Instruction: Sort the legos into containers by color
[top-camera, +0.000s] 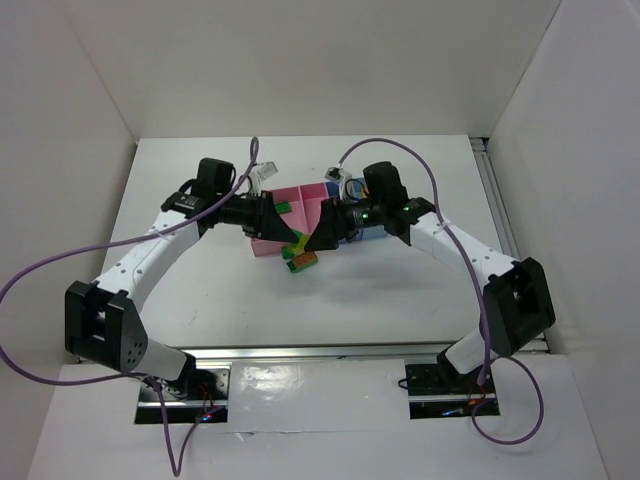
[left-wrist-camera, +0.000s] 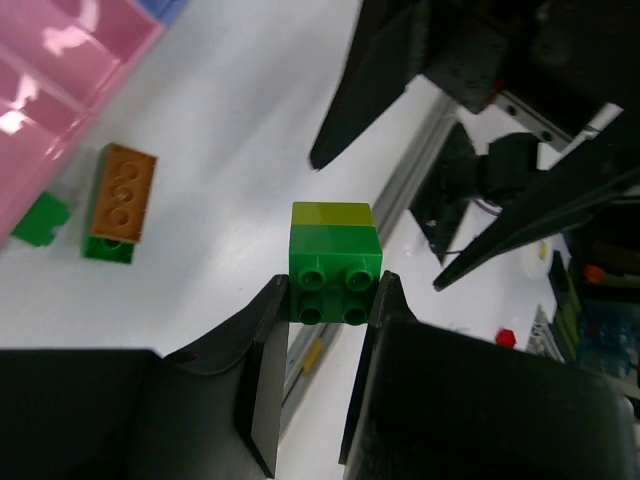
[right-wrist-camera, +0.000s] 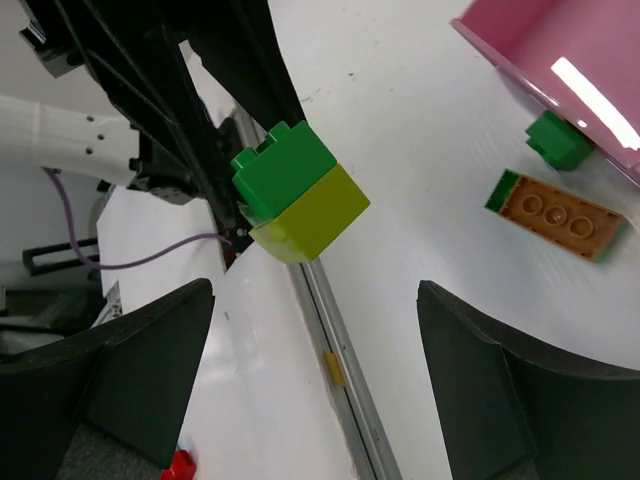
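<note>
My left gripper (left-wrist-camera: 333, 298) is shut on a dark green brick (left-wrist-camera: 335, 255) with a lime green brick (left-wrist-camera: 332, 213) stuck to its far side, held above the table. The right wrist view shows this pair, dark green (right-wrist-camera: 283, 168) and lime (right-wrist-camera: 310, 218), just ahead of my right gripper (right-wrist-camera: 315, 300), which is wide open and empty. In the top view both grippers, left (top-camera: 296, 241) and right (top-camera: 318, 238), meet in front of the pink bins (top-camera: 300, 200). An orange brick (left-wrist-camera: 120, 192) lies on a green brick on the table, beside a small green brick (left-wrist-camera: 40, 220).
The blue bins (top-camera: 368, 236) are mostly hidden behind the right arm. A pink bin wall (left-wrist-camera: 70, 90) is close to the loose bricks. A metal rail (right-wrist-camera: 335, 340) runs along the table's near edge. White walls enclose the table.
</note>
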